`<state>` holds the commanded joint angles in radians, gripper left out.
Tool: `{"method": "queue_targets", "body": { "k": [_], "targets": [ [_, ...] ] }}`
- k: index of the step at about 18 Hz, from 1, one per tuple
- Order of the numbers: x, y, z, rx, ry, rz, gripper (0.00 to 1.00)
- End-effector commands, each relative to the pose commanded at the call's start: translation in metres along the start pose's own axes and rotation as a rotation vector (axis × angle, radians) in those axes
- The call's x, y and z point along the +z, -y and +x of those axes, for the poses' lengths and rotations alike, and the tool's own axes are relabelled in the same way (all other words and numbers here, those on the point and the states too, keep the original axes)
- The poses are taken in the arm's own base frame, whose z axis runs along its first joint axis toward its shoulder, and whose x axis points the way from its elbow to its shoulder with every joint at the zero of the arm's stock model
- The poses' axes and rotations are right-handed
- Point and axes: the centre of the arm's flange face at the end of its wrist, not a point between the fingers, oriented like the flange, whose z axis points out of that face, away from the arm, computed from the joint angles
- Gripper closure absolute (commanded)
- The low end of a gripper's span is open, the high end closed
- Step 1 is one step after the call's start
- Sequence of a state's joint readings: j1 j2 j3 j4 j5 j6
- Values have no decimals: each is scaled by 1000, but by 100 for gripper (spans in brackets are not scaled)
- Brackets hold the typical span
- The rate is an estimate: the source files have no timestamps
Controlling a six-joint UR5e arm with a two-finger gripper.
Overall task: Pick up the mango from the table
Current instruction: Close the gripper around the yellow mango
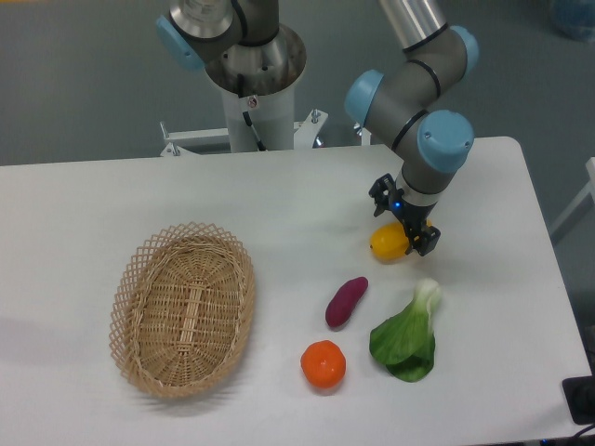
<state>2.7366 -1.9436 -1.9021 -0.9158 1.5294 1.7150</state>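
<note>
Straddling the smooth yellow-orange mango, the hand sits; it is open.

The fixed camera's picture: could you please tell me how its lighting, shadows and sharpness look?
In the fixed camera view, light is soft and even on the table; only faint shadows lie under the basket and orange. No strong glare. The gripper at the mango looks dark, its jaws hard to make out.

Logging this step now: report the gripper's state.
Gripper: down at the mango, fingers on either side of it; it is open and has not closed on the fruit.
</note>
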Motion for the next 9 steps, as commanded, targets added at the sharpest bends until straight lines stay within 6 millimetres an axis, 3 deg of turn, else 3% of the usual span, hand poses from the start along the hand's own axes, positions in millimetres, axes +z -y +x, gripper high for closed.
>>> {"method": "queue_targets", "body": {
  "k": [3,9],
  "targets": [
    [-2,1,-1,4,33,-5,0],
    [-2,0,0,7,65,-10,25]
  ]
}}
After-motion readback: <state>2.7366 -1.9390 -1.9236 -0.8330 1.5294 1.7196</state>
